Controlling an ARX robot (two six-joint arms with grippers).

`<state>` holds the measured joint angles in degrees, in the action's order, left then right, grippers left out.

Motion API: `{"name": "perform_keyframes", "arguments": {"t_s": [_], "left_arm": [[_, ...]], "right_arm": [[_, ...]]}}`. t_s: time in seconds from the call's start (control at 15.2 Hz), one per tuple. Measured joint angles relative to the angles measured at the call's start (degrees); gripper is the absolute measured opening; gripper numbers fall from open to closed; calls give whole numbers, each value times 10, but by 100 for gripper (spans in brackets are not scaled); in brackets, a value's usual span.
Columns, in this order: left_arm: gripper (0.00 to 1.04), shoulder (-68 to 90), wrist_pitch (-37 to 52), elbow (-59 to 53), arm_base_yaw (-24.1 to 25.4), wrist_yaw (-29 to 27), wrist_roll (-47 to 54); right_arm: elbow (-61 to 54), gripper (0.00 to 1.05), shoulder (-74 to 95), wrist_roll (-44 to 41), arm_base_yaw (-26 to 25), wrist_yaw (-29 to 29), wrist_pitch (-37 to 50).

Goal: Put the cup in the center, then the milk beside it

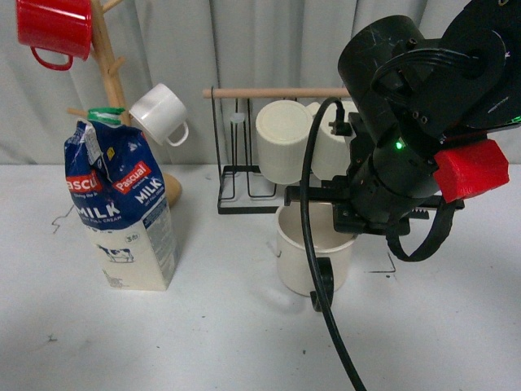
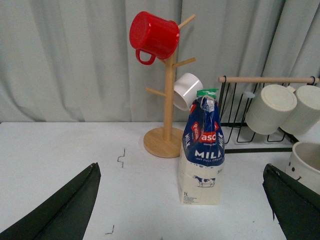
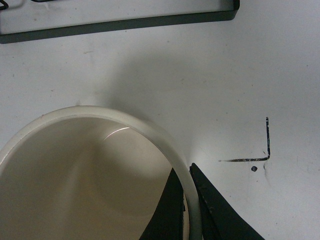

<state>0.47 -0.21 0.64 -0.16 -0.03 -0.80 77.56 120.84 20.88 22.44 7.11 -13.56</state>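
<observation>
The cup, wide and cream-white with a black handle toward the front, is just in front of the wire rack, right of the table's middle. My right gripper is shut on its rim, one finger inside and one outside; in the front view the arm hides the fingers. The milk, a blue and cream carton with a green cap, stands upright at the left. In the left wrist view the milk is ahead of my open left gripper, which holds nothing. The cup's smiley side shows at that view's edge.
A wooden mug tree behind the milk carries a red mug and a small white cup. A black wire rack at the back holds cream mugs. A black corner mark is on the table beside the cup.
</observation>
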Motion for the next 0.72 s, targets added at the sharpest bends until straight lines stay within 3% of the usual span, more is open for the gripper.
{"name": "perform_keyframes", "arguments": {"t_s": [0.72], "left_arm": [[98,0,0,0,0,0,0]], "right_arm": [[43,3,35,-15,-4,-7,-15]]}}
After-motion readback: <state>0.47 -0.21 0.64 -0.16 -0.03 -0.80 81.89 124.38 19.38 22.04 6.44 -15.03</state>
